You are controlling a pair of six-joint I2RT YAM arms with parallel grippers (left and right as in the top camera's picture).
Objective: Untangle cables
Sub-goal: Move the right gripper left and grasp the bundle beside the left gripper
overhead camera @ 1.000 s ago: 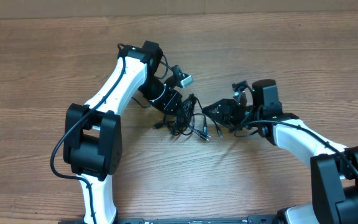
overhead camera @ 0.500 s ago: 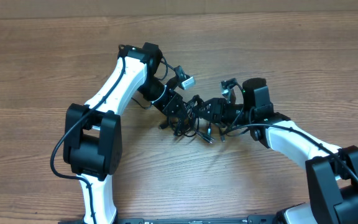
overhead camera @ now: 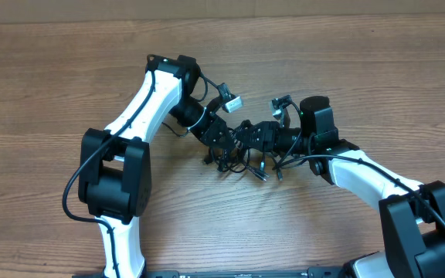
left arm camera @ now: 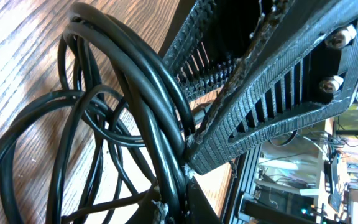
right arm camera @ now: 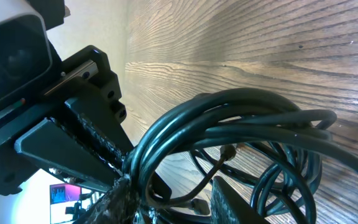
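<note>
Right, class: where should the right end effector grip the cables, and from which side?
Probably the looped bundle right beside the left end effector, approached from the right: the right end effector's fingers are already there.

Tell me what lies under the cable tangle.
Wooden table shows through the loops of the cables in both wrist views. Overhead, the left gripper and right gripper cover the tangle's middle, so what lies beneath there cannot be seen.
</note>
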